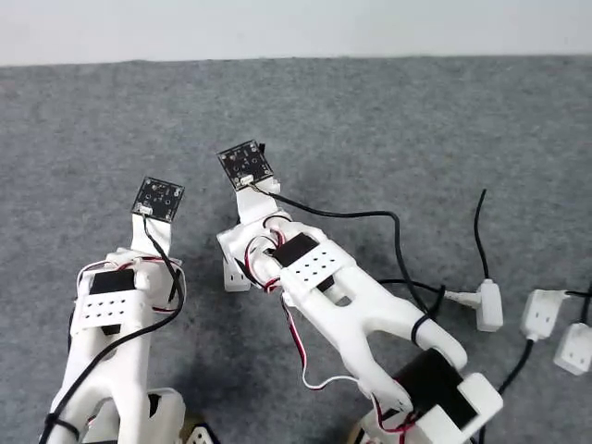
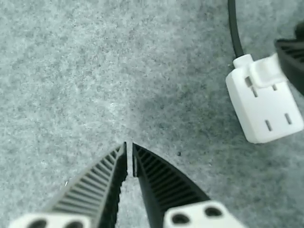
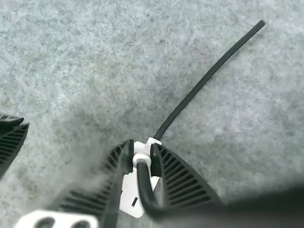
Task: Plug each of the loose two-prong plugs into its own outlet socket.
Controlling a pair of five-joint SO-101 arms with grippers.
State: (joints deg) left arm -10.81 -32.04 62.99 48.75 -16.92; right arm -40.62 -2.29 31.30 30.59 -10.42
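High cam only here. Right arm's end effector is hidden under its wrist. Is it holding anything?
Observer: Yes, the right end effector is shut on a white plug with a black cable, held over a white socket block.
Operator: And the left?
Observer: The left end effector is shut with nothing in it, over bare carpet.
Operator: Anything plugged into that block?
Observer: No, the left wrist view shows its slots empty.

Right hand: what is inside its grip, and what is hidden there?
The right hand is shut on a white connector body with a black cable leading away. The fingers cover its sides, but it is a plug, not a socket.
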